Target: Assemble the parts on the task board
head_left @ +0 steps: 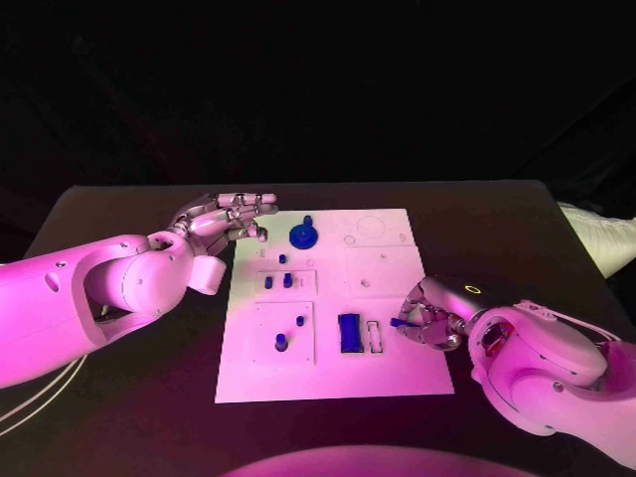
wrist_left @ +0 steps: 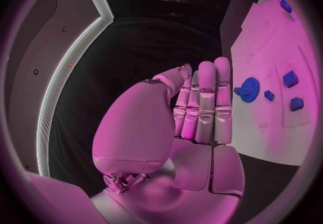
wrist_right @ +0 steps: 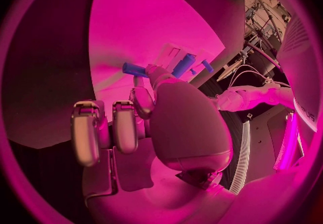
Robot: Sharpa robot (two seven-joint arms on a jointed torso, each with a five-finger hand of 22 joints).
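- The task board (head_left: 333, 373), a white plate, lies flat in the middle of the black worktop (head_left: 117, 214), its long side running from near to far.
- A blue gear (head_left: 304, 237) sits on the board's far left part, close to the far edge.
- Nearer than the gear, small blue pegs (head_left: 278, 281) stand in the left column of the board, and two more small blue pieces (head_left: 281, 341) sit in the near-left square.
- A dark blue rectangular block (head_left: 350, 332) stands near the board's middle, toward the near end, with a pale slot just to its right.
- The right hand (head_left: 435, 318) is over the board's right edge, level with the block; its fingers pinch a small blue peg (head_left: 401, 322) whose tip points left toward the slot. In the right wrist view the peg (wrist_right: 134, 68) juts out sideways from the fingertips.
- The left hand (head_left: 221, 221) hovers over the worktop just beside the board's far left edge, near the gear. Its fingers (wrist_left: 205, 100) are straight, held close together, and hold nothing.
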